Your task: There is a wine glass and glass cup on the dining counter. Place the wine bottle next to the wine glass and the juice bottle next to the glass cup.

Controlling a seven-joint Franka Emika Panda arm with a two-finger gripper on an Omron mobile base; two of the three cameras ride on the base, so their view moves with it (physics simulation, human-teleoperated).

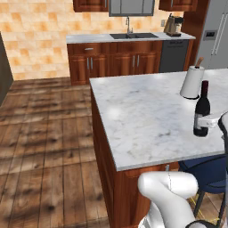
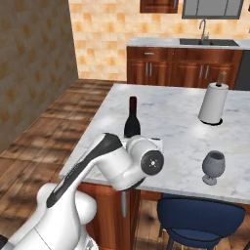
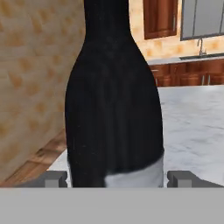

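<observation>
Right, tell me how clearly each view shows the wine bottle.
Left base view: wine bottle sharp, upright, whole, cap to base. Right base view: lower part hidden behind the arm. Hand view: it looms as a dark mass with a pale label low down between the fingertips, neck cropped.

wine bottle upright, between tool fingertips, on dining counter
</observation>
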